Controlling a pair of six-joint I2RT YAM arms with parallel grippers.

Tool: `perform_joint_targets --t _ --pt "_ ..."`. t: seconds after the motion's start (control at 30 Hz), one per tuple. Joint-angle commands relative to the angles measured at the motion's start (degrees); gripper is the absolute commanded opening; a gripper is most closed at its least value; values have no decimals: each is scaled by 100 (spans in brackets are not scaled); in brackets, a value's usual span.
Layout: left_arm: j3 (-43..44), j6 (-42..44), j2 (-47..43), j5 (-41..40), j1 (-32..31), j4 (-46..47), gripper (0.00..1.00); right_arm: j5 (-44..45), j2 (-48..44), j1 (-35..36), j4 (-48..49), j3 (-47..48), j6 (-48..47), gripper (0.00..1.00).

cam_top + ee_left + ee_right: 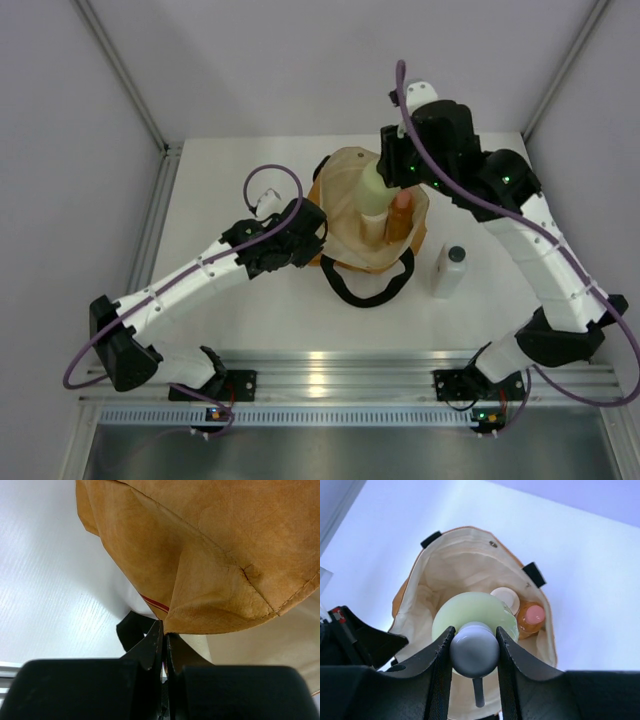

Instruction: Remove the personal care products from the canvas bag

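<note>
The mustard-tan canvas bag (345,225) stands open at the table's middle, cream lining showing in the right wrist view (450,575). My right gripper (474,647) is shut on the white cap of the yellow-green bottle (475,612), held upright above the bag's opening; in the top view the yellow-green bottle (372,190) hangs below the gripper (400,165). The cream-beige bottle (506,597) and the orange bottle with pink cap (534,615) stand inside the bag. The white bottle with dark cap (450,270) stands on the table to the right. My left gripper (165,630) is shut on the bag's fabric edge (200,625).
The bag's black loop handle (365,285) lies on the table in front of the bag. White walls enclose the table on the left, back and right. An aluminium rail (340,375) runs along the near edge.
</note>
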Motion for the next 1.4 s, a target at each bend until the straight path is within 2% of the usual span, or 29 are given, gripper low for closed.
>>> perform_joint_targets --t 0.0,0.53,0.67,0.77,0.83,0.93,1.1,1.27,1.37 --pt "-62 -33 -17 35 -10 8 0 684 -603 -105 69 897 -188 0" --pt "-203 -157 -44 132 -19 17 0 3085 -1157 -360 7 1390 -1023 0" --pt "-151 -139 -8 158 -10 17 0 2885 -1174 -886 7 1049 -927 0" --pt "-133 -130 -17 149 -19 17 0 1790 -1262 -1905 24 698 -541 0" --pt "-133 -122 -26 149 -19 17 0 1592 -1289 -2381 103 504 -426 0" --pt "-168 -130 -26 167 -19 17 0 1416 -1403 -2715 436 -23 -329 0" --pt "-107 -95 27 185 -19 26 0 1389 -1930 -3268 1464 -1859 39 0" --pt "-80 -25 -17 185 -10 25 0 1223 -2589 -3551 3090 -3931 163 0" --pt "-133 -25 -70 158 -10 17 0 1126 -2608 -3630 3531 -4576 137 0"
